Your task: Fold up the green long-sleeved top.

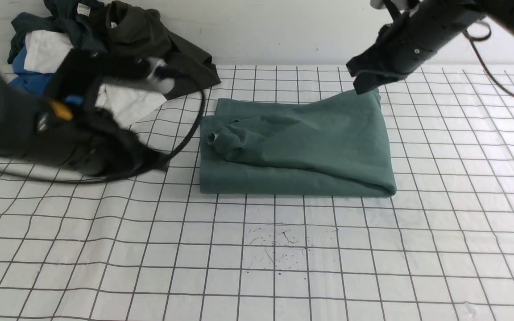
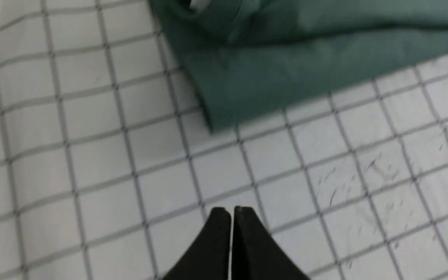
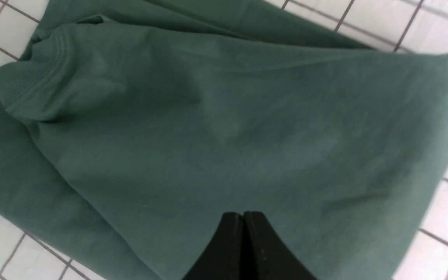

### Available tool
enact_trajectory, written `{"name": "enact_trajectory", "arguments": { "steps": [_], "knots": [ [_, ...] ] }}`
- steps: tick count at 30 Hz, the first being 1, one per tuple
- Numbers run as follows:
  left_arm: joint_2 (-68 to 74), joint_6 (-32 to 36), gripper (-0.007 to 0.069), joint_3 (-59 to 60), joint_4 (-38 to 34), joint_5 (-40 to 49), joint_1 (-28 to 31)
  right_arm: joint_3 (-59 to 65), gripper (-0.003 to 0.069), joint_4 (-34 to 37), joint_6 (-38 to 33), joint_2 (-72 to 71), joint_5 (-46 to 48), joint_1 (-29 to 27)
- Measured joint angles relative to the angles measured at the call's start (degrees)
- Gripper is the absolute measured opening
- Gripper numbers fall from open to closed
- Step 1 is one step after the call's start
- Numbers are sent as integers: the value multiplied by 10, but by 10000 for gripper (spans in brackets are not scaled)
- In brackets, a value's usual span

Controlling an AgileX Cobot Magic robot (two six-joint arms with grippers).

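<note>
Front view, upper left: what is heaped there?
Clothes: a bright blue garment (image 1: 27, 80), a white garment (image 1: 125, 102) and a dark olive-black garment (image 1: 150, 40), at the far edge by the wall (image 1: 283, 26).

And below that heap?
That is the left arm (image 1: 20, 129), blurred, low at the frame's left edge. Its wrist view shows the left gripper (image 2: 231, 213) with fingers pressed together and nothing between them. It is over the bare gridded table (image 1: 257, 267), apart from the top's near corner.

Centre?
The green long-sleeved top (image 1: 297, 147) lies mid-frame, folded into a rough rectangle, with a ribbed cuff (image 1: 221, 141) on its left part.

Upper right?
The right gripper (image 1: 364, 84) hangs at the top's far right corner. Its wrist view shows the tips closed tight over green cloth, with no fabric seen pinched. Whether they touch the cloth I cannot tell.
</note>
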Motion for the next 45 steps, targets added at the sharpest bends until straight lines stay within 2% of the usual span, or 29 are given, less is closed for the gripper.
{"name": "enact_trajectory", "arguments": {
  "steps": [1, 5, 6, 9, 10, 11, 14, 21, 23, 27, 29, 34, 38, 42, 44, 45],
  "knots": [
    [16, 5, -7, -7, -5, 0, 0, 0, -13, 14, -5, 7, -1, -4],
    [202, 112, -7, -190, -89, 25, 0, 1, -13, 127, -62, 78, -68, -27],
    [202, 116, -7, -198, -91, 26, 0, 1, -13, 131, -66, 80, -74, -27],
    [346, 161, -7, -327, -113, 51, 0, 1, -13, 173, -153, 112, -191, -22],
    [353, 162, -7, -333, -113, 51, 0, 1, -13, 174, -157, 114, -198, -22],
    [406, 164, -7, -385, -113, 59, 0, 1, -14, 182, -187, 126, -257, -22],
    [480, 161, -7, -440, -100, 68, 0, 1, -14, 188, -199, 149, -329, -26],
    [511, 105, -7, -459, 14, 76, -1, 1, -14, 189, -190, 174, -338, -54],
    [489, 56, -7, -460, 91, 95, -2, 1, -14, 184, -188, 168, -334, -64],
    [428, 11, -7, -460, 160, 117, 0, 1, -14, 178, -187, 138, -309, -74],
    [360, -6, -7, -460, 189, 135, 0, -3, -14, 172, -187, 94, -261, -79],
    [190, -14, -7, -438, 194, 169, 0, -18, -14, 136, -187, -28, -123, -84],
    [34, -14, -7, -349, 185, 157, 0, -21, -14, 97, -178, -127, -34, -84],
    [-127, -15, -6, -204, 183, 101, 0, -4, -14, 73, -147, -216, -26, -81],
    [-230, -15, -6, -91, 184, 62, 0, 9, -14, 65, -132, -260, -33, -76],
    [-230, -15, -6, -82, 184, 58, 0, 11, -14, 64, -130, -260, -33, -75]
  ]
}}
